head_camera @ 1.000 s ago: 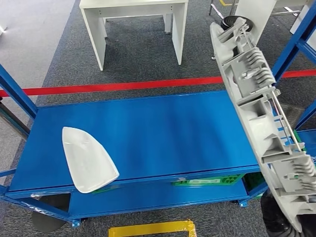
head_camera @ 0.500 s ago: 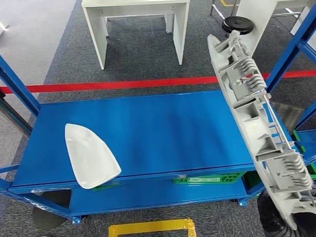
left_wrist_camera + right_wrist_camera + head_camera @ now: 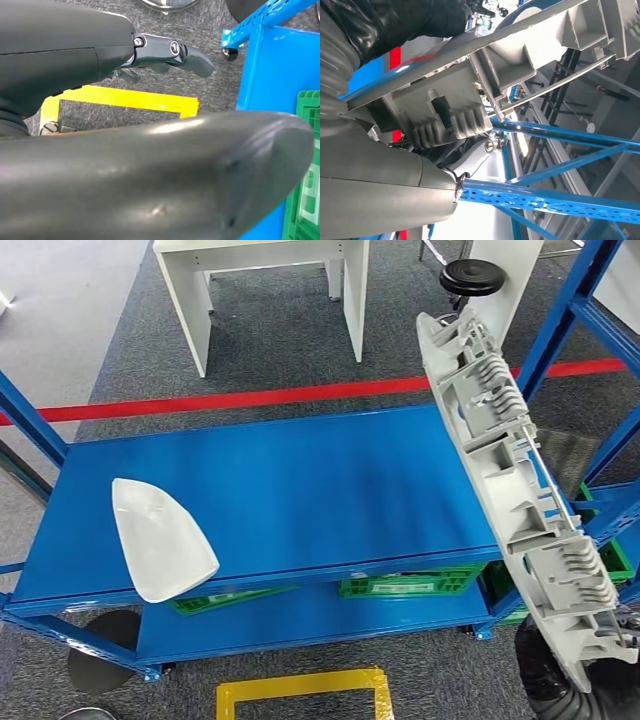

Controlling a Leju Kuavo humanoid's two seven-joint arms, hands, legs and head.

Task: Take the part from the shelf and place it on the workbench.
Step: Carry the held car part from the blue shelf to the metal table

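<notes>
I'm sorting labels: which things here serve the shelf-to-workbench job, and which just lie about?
Job:
long grey ribbed plastic part, held up by the right hand
blue metal shelf

Lying about:
white curved plastic shell
green plastic crates
white table
black round stool

text: none legible | labels: none | numbers: none
</notes>
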